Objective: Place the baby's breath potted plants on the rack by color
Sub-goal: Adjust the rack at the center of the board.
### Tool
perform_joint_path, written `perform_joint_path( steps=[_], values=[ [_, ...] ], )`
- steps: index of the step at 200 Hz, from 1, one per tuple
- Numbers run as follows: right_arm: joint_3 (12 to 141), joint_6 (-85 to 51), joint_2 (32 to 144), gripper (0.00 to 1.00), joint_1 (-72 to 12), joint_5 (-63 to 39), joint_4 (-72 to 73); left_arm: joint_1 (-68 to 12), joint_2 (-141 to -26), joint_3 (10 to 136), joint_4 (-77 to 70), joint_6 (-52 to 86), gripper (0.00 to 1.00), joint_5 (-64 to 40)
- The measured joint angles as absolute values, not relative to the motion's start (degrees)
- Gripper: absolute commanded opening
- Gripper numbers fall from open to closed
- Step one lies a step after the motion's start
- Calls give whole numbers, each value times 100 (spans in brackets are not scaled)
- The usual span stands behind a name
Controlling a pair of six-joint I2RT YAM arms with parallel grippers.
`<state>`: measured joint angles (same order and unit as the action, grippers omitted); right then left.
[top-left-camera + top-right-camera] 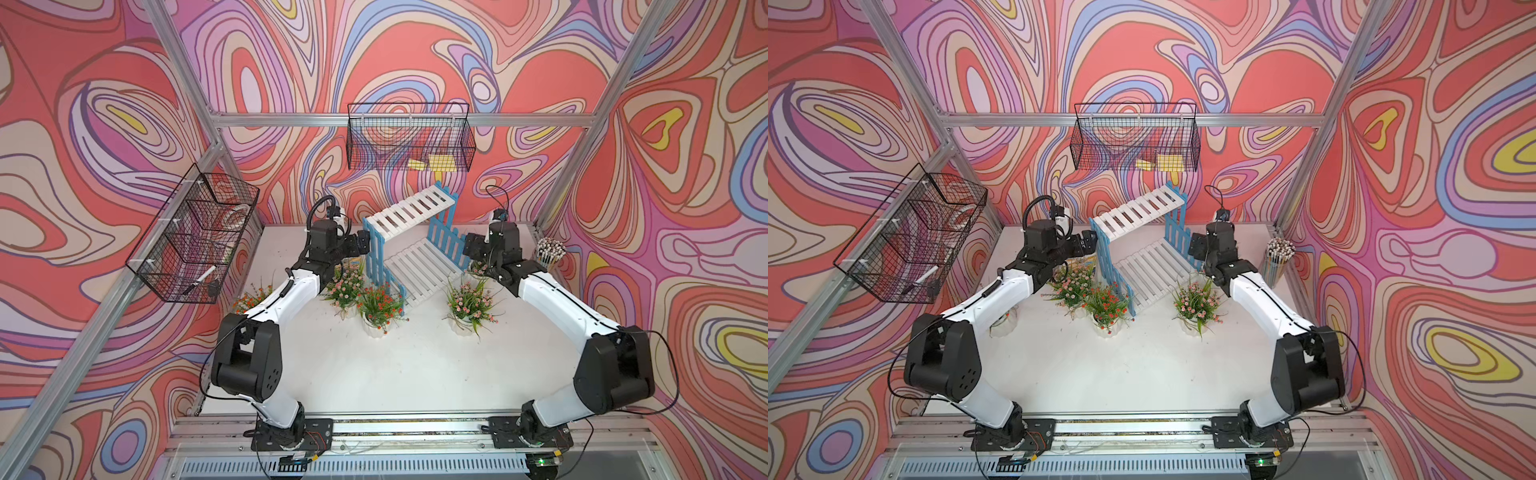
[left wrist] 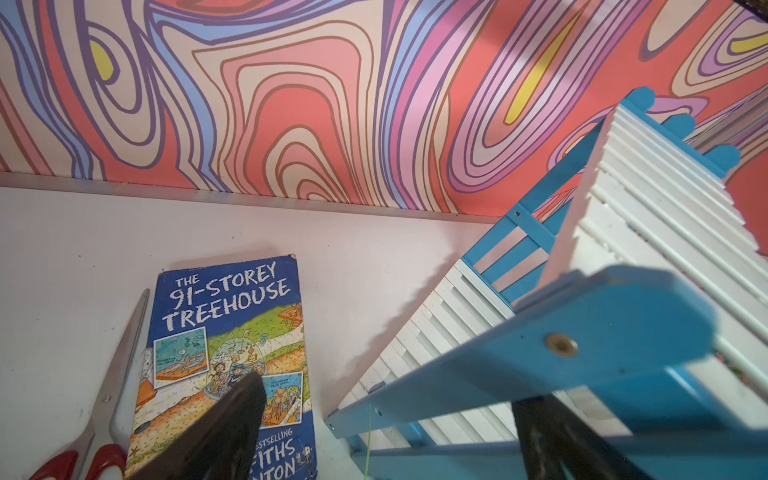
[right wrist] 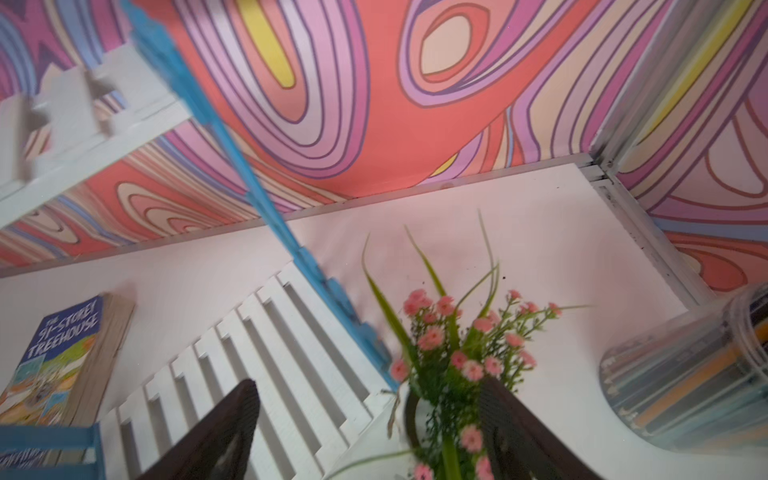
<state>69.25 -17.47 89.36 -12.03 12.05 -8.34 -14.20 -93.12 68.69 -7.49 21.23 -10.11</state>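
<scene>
- Toward the back of the white worktop [image 1: 374, 374]: the rack [image 1: 415, 216], two white slatted boards between light-blue picket side frames.
- At the rack's left side frame [image 1: 376, 249]: left tool [image 2: 390, 392], fingers [image 2: 224, 424] spread wide, a blue picket of that frame across the gap, nothing gripped. Contact with the frame is hard to judge in the blur.
- At the rack's right side frame [image 1: 446, 237]: right tool [image 3: 368, 382], likewise spread wide, closed on nothing.
- Between its fingers, just beside the rack's lower board [image 3: 257, 345]: a pink-flowered plant [image 3: 453, 357], upright on the worktop.
- In front of the rack's left frame: a second pink plant [image 1: 344, 286] and an orange-red plant [image 1: 380, 309], leaves touching.
- In front of the rack's right end: a third pink plant [image 1: 469, 305], standing alone.
- Well left of the rack, half hidden behind the left arm [image 1: 282, 291]: a second orange-red plant [image 1: 248, 300].
- Left of the rack, flat on the worktop: a blue book [image 2: 232, 316], scissors [image 2: 120, 357] just beside it.
- Right of the rack: a clear cup of pencils [image 1: 549, 253].
</scene>
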Motion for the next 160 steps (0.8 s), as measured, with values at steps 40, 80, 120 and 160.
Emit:
perform_joint_path(
  steps=[40,80,120,160],
  values=[
    [7856,-2043,9887,85,-526,674,-823,-1426,-9201,6713,-803,2187,94,-1015],
    [9568,-2196,11281,84,-141,75,-976,-1426,-9174,6654,-843,2255,94,-1024],
    [10860,-2324,12427,83,-38,-819,-1087,-1426,-9157,6560,-821,2261,94,-1024],
    [11566,-2705,12999,82,-30,-1721,-1249,-1426,-9135,6545,-788,2272,94,-1022]
  ],
)
